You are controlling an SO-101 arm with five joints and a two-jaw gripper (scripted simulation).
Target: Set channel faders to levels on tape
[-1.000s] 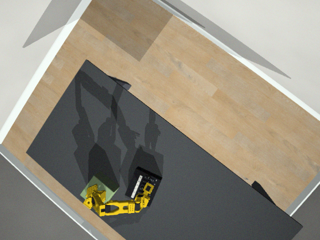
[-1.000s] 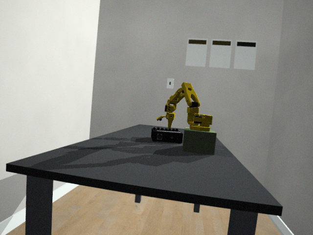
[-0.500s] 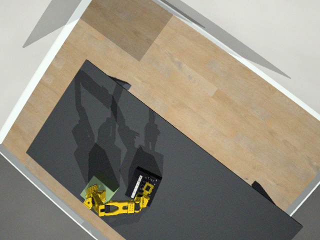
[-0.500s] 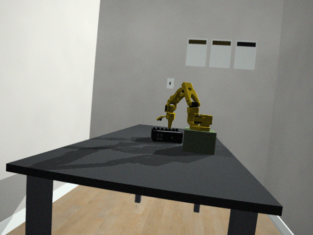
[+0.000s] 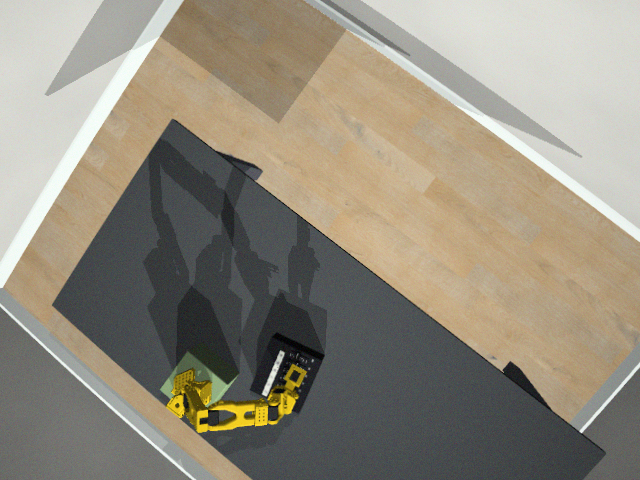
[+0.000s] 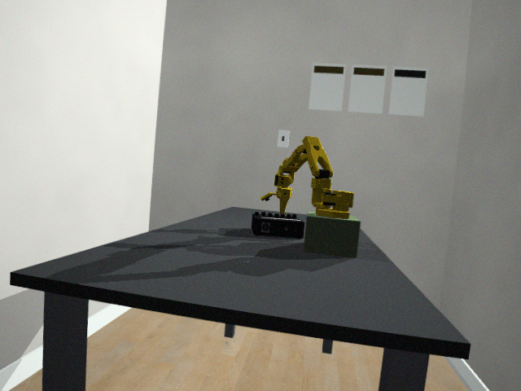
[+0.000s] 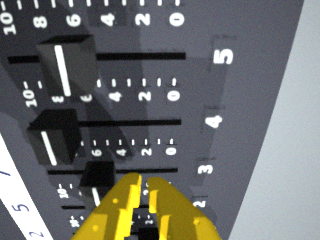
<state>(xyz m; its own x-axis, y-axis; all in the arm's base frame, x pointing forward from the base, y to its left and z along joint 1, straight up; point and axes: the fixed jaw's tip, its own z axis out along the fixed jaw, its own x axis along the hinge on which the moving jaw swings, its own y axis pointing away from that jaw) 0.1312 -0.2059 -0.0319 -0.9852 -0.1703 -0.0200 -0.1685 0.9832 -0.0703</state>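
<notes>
1. Top view: The yellow arm (image 5: 237,414) (image 6: 318,156), built of angular pieces with cut-out openings, stands on a green block (image 5: 225,376) (image 6: 332,235) with flat faces. It bends over the lighting desk (image 5: 256,383) (image 6: 278,227) (image 7: 270,45), a dark box with a strip of white tape (image 5: 273,373) (image 7: 20,205) along one side. The arm covers part of the desk, near the block on the dark, matte tabletop (image 5: 392,372) (image 6: 260,290). Pale wood planks make up the floor (image 5: 372,155) (image 6: 202,344).

2. Exterior view: The fingers (image 6: 282,206) point down at the desk's row of stubby black knobs; whether they touch one is too small to tell. Behind are a plain grey wall (image 6: 235,84), three pale sheets (image 6: 326,90) with dark top bands and a light switch (image 6: 282,138).

3. Wrist view: The fingers are slightly apart, tapered and yellow, with nothing gripped. They hide part of the lower channels. Blocky black fader caps with white lines sit on straight slots: the channel 5 cap (image 7: 67,65), the channel 4 cap (image 7: 54,137) and the channel 3 cap (image 7: 97,180). Handwritten digits on the tape are partly cut off.

no visible change in the arm (image 5: 235,414) (image 6: 319,161), claw (image 5: 295,385) (image 6: 282,212) (image 7: 145,179) or lighting desk (image 5: 262,375) (image 6: 278,230) (image 7: 260,65), all placed as before
</notes>
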